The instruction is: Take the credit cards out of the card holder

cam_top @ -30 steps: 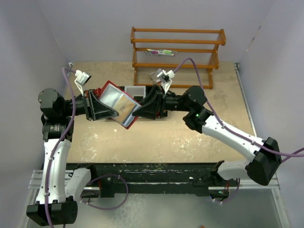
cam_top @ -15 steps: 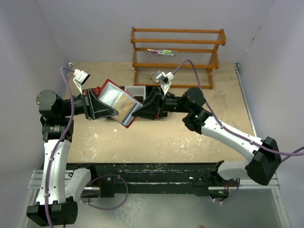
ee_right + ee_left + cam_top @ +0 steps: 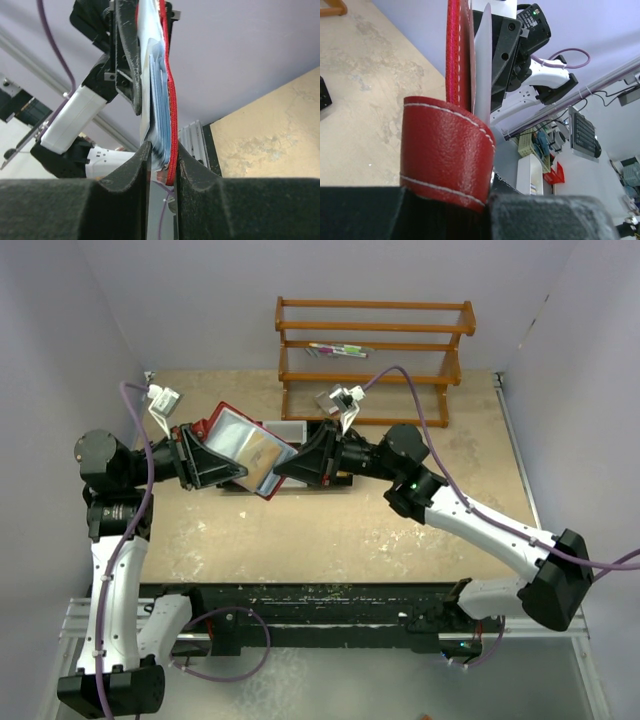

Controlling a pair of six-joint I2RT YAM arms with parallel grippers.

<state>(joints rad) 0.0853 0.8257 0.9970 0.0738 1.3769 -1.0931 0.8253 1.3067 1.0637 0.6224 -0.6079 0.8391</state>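
The red card holder (image 3: 243, 452) hangs open in the air just in front of the wooden rack (image 3: 375, 345), off the counter (image 3: 400, 530) and between the two arms. The left fingers (image 3: 365, 212) are closed tight on its folded red leather edge at the end away from the rack, while the right fingers (image 3: 65, 210) are nearly closed, still a little open around the end nearer the rack, red cover and clear sleeves together. The credit cards (image 3: 262, 455), grey and tan, sit inside those sleeves.
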